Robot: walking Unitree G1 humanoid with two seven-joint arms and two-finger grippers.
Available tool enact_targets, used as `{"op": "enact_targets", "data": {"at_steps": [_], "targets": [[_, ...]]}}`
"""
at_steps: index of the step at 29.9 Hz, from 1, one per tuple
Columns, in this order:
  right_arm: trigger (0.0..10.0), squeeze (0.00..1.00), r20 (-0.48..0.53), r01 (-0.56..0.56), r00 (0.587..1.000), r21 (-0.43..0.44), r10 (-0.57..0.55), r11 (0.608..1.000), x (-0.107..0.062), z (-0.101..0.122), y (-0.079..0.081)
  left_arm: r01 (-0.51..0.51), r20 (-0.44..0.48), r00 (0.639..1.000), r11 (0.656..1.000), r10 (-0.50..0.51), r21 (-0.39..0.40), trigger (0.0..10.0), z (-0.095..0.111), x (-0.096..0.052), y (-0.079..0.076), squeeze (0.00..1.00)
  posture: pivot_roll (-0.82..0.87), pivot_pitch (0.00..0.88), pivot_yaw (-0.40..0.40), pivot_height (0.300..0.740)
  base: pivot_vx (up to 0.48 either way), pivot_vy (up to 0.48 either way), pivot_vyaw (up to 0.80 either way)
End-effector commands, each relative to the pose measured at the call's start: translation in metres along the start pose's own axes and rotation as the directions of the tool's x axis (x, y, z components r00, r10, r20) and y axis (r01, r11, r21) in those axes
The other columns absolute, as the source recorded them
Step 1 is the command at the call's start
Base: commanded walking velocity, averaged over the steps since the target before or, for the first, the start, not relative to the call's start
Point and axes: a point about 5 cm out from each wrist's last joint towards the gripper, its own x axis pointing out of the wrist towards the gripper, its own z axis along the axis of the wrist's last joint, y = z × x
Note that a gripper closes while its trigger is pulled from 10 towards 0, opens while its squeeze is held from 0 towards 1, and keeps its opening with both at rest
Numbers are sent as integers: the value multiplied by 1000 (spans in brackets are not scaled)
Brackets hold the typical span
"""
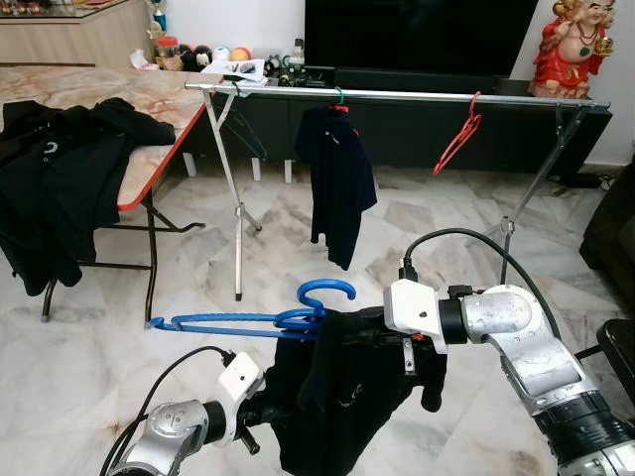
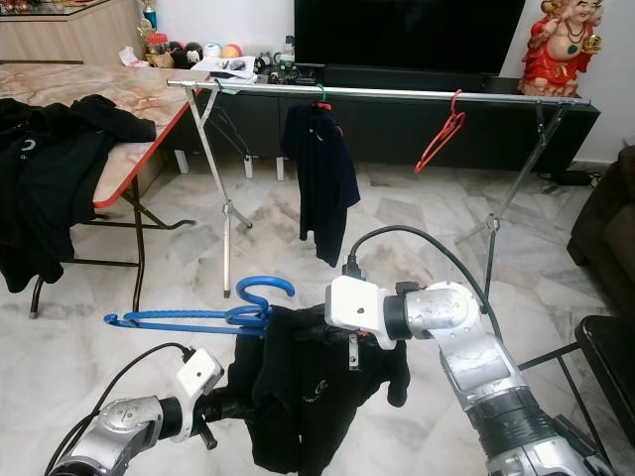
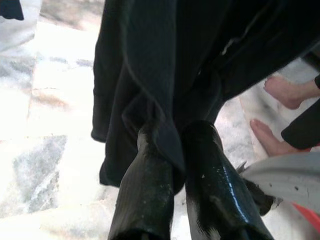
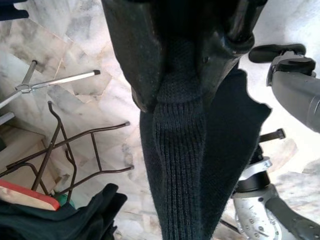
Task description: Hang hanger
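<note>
A blue hanger (image 1: 248,321) lies level in front of me, with a black garment (image 1: 337,397) hanging from its right half. My left gripper (image 3: 170,135) is shut on a fold of that cloth from below; in the left eye view it (image 1: 263,415) sits at the garment's lower left edge. Coming in from the right, my right gripper (image 4: 182,75) is shut on the garment's ribbed part, just under the hanger hook (image 1: 327,291). The silver clothes rail (image 1: 397,95) stands a few steps ahead.
On the rail hang a navy shirt (image 1: 335,183) on a green hanger and a bare red hanger (image 1: 458,137). A folding table (image 1: 149,99) with black clothes (image 1: 60,169) stands left. A dark sofa (image 1: 610,238) edges the right. A person's bare feet (image 3: 282,90) are close by.
</note>
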Motion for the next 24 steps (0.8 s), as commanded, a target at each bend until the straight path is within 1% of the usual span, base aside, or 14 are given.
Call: {"op": "enact_targets", "data": {"at_steps": [1, 10, 14, 16, 17, 19, 20, 21, 22, 23, 24], "targets": [[0, 0, 15, 12, 1000, -16, -12, 1000, 0, 3, -1, 4, -22, 1000, 1000, -4, 8, 0, -4, 0, -1, 0, 56, 52, -14, 740, 0, 0, 0], [0, 0, 11, 14, 1000, -9, -14, 1000, 0, 2, 0, -4, -16, 1000, 1000, 4, 11, 0, -5, 0, 0, 0, 53, 45, -10, 740, 0, 0, 0], [0, 0, 13, 12, 1000, -6, -12, 1000, 1, 2, 1, -4, 0, 1000, 1000, 4, 10, 0, -2, 2, 0, 0, 52, 40, -8, 740, 0, 0, 0], [0, 0, 12, 13, 1000, -5, -13, 1000, 2, 1, 2, -14, 7, 1000, 1000, 14, 10, 0, -1, 3, 0, 0, 52, 40, -8, 740, 0, 0, 0], [0, 0, 8, 19, 1000, -4, -19, 1000, 2, -1, 2, -40, 15, 999, 999, 40, 3, 0, 0, 3, 1, 0, 54, 37, -8, 740, 0, 0, 0], [0, 0, -37, 22, 999, -3, -22, 1000, 1, -8, 5, -101, -5, 995, 994, 101, 34, 0, -1, 2, 5, 0, 60, 36, -11, 740, 0, 0, 0], [0, 0, -138, -3, 990, -36, -2, 999, -3, -23, 11, -155, -51, 986, 986, 158, 54, 0, -4, 0, 10, 0, 62, 37, -13, 740, 0, 0, 0], [0, 0, -194, -25, 981, -59, 14, 998, -6, -31, 15, -178, -75, 980, 982, 182, 57, 0, -6, -1, 12, 0, 62, 37, -13, 740, 0, 0, 0], [0, 0, -194, -25, 981, -59, 14, 998, -6, -31, 15, -178, -75, 980, 982, 182, 57, 0, -6, -1, 12, 0, 62, 37, -13, 740, 0, 0, 0], [0, 0, -231, -41, 973, -64, 25, 997, -10, -38, 19, -196, -92, 975, 979, 201, 55, 0, -8, -2, 14, 0, 57, 36, -13, 740, 0, 0, 0], [0, 0, -236, -28, 972, -24, 21, 999, -17, -45, 22, -237, -124, 962, 969, 244, 66, 0, -13, -5, 17, 0, 59, 40, -15, 740, 0, 0, 0]]}}
